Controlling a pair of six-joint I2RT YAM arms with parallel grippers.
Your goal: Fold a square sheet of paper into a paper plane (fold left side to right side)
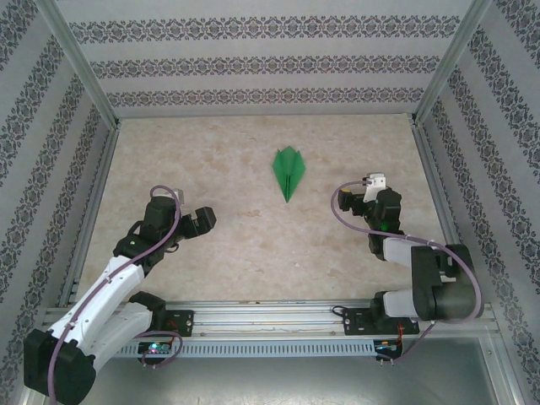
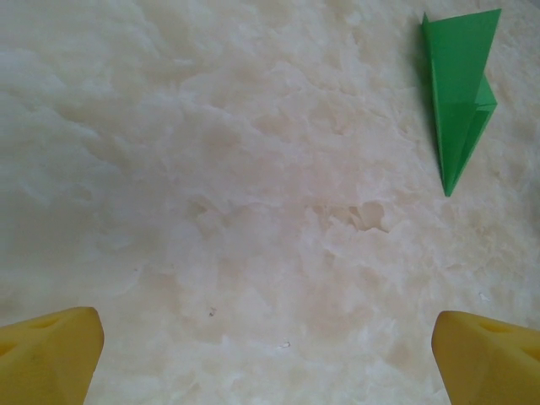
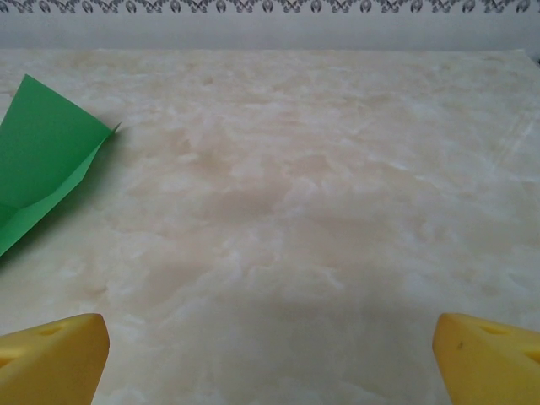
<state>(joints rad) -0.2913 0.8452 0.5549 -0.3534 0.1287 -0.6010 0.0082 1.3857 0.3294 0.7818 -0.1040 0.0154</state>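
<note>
The square sheet of paper lies folded into a narrow green paper plane (image 1: 288, 173) on the marble table top, past the middle, with its point toward the arms. It is in the upper right of the left wrist view (image 2: 460, 93), and its wide end shows at the left edge of the right wrist view (image 3: 42, 160). My left gripper (image 1: 205, 219) is open, to the near left of the plane and well apart from it. Its yellow fingertips (image 2: 51, 359) have only bare table between them. My right gripper (image 1: 361, 191) hangs open to the plane's right, with nothing between its fingertips (image 3: 489, 359).
The table (image 1: 253, 245) is walled by patterned panels on three sides, with metal rails (image 1: 101, 219) along its edges. A metal rail (image 1: 261, 325) at the near edge carries both arm bases.
</note>
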